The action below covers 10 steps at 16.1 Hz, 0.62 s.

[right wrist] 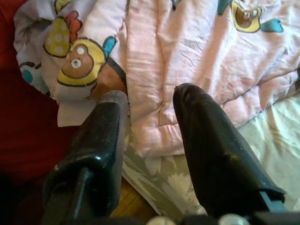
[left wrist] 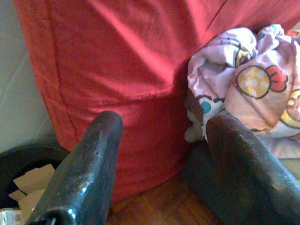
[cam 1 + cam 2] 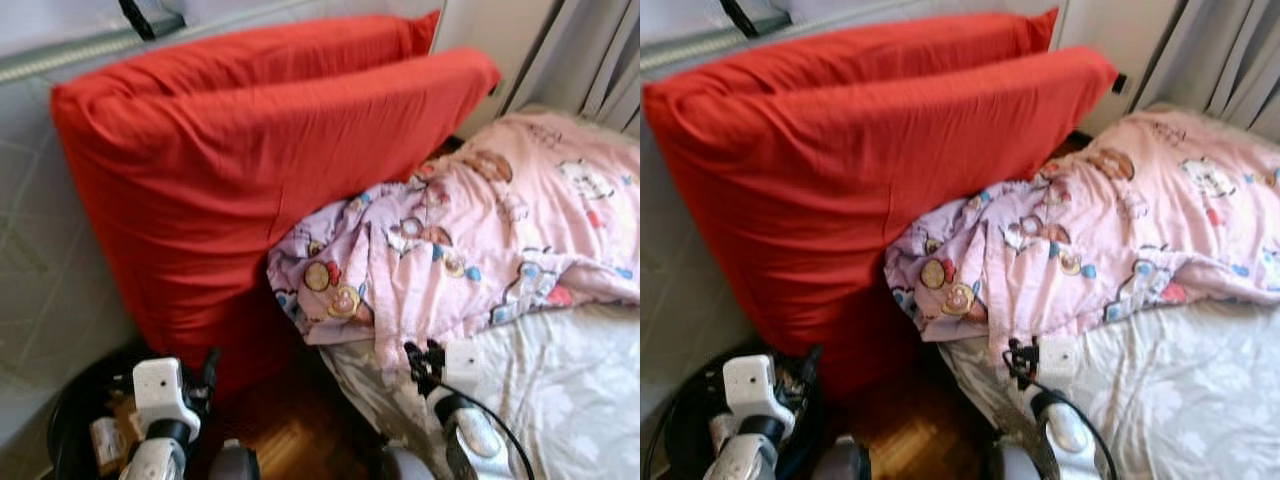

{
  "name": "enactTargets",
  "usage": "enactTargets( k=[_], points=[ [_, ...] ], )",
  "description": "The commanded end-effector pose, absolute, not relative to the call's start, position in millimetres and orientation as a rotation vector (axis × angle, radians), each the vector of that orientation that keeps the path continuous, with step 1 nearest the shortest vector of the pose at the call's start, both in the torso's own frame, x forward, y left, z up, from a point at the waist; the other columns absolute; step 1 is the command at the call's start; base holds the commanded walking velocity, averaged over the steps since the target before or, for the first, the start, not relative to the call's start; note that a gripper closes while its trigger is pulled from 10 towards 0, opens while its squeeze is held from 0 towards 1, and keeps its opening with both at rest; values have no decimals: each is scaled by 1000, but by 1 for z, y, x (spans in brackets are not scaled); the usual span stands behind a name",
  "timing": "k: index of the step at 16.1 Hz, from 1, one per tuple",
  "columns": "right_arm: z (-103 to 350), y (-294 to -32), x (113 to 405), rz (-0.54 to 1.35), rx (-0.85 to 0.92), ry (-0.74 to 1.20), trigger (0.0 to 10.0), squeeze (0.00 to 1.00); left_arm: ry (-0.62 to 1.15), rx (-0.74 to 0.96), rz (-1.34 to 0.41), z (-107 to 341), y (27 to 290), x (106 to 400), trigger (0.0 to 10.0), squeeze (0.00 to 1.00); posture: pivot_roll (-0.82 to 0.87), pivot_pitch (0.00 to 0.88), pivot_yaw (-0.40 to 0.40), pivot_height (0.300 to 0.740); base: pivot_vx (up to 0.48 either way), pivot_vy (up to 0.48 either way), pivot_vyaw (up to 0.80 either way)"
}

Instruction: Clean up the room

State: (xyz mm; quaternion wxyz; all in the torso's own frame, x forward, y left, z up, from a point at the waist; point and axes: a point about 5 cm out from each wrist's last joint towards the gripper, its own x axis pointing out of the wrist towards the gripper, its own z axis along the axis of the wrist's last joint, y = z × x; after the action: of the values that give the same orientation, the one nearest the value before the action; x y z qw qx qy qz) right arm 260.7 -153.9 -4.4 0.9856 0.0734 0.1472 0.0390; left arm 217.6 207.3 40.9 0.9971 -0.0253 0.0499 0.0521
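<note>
My right claw hovers open over the quilt; my left claw is open too. Grabbing the quilt's edge could snag the sheet underneath.

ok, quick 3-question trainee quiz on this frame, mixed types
1. True or false: the pink cartoon quilt lies flat and neatly spread.
2. What leans on the wall beside the bed? A) red cushions B) a ladder C) a mirror
3. What sits on the floor by the left gripper?

Key
1. False: it is bunched up on the mattress.
2. A
3. A black bin holding paper scraps.
</note>
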Motion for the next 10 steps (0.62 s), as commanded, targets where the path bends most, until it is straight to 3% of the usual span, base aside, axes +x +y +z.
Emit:
enactTargets(
  k=[1,7,10],
  points=[
    [-5,-156,260,70,151,296,10000,0,103,-53,101,42,208,216,10000,0,78,106,-39,636,0,0,0],
    [-6,-155,260,73,158,293,10000,0,116,-59,98,39,208,216,10000,0,81,106,-38,636,0,0,0],
    [-5,-154,261,78,163,291,10000,0,129,-63,103,37,209,216,10000,0,83,106,-37,636,0,415,0]
  ],
)
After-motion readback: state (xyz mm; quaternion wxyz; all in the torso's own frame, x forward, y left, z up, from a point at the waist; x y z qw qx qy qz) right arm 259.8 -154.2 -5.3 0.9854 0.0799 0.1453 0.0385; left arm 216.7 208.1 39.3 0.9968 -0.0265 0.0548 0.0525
